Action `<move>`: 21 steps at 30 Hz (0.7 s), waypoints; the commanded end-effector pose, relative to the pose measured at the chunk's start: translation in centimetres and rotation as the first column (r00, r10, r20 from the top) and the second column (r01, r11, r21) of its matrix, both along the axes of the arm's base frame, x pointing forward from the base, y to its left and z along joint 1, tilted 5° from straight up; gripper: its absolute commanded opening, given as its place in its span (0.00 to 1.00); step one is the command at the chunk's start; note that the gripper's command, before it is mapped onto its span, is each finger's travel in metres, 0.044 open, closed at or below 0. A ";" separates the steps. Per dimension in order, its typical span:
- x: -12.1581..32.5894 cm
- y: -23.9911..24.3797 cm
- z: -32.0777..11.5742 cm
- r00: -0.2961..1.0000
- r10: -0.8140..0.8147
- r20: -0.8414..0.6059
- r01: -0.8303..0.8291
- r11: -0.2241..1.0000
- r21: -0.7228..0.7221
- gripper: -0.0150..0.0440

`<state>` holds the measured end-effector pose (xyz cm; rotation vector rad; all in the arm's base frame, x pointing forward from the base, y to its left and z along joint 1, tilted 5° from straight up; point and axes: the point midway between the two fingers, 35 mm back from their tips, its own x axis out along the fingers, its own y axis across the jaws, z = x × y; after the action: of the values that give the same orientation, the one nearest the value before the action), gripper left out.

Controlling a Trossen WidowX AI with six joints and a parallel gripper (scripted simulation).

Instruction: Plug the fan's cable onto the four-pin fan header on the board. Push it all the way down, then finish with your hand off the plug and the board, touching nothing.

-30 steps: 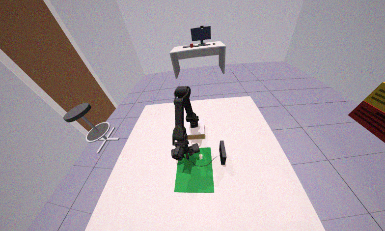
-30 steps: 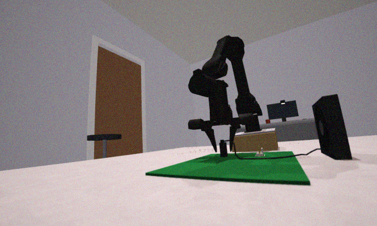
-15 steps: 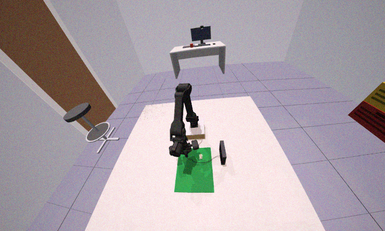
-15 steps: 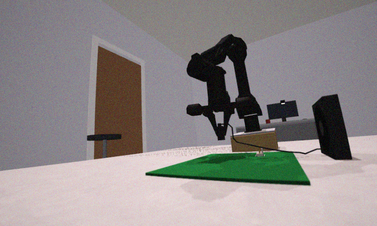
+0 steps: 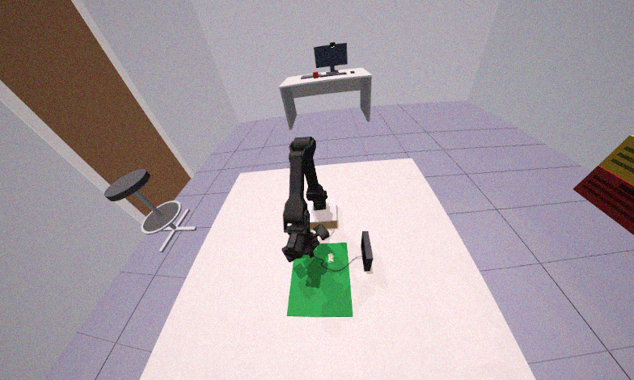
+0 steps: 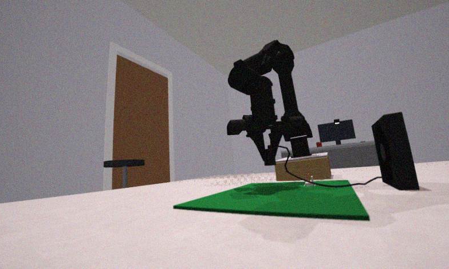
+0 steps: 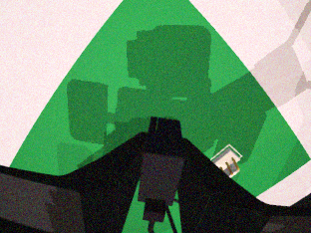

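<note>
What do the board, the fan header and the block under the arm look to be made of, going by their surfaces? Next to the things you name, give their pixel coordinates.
Board [image 5: 326, 297] [image 6: 286, 204]: likely coated fiberglass or plastic; flat, evenly green, thin-edged.
Fan header [image 5: 330, 257] [image 7: 228, 158]: probably white plastic with brassy metal pins; pale walls, golden prongs.
Block [image 5: 326, 225] [image 6: 306, 168]: perhaps wood; tan sides under a white top, though no grain clearly shows.

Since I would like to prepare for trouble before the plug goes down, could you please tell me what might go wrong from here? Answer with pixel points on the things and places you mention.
The gripper [image 6: 270, 162] [image 7: 162, 142] holds the plug [image 7: 161, 174] off to one side of the header [image 5: 330, 257] [image 6: 309, 183] [image 7: 227, 161], so lowering without realigning would probably miss the pins.

The cable [image 5: 340, 270] [image 6: 336, 185] runs from the plug to the upright fan [image 5: 366, 251] [image 6: 397, 151]; it might tug or tip the fan.
</note>
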<state>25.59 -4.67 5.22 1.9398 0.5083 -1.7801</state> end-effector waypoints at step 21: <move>0.4 2.7 0.0 0.688 0.724 -0.054 -0.726 0.685 -0.058 0.25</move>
<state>25.94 -2.23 5.18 1.4205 0.9930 -1.3198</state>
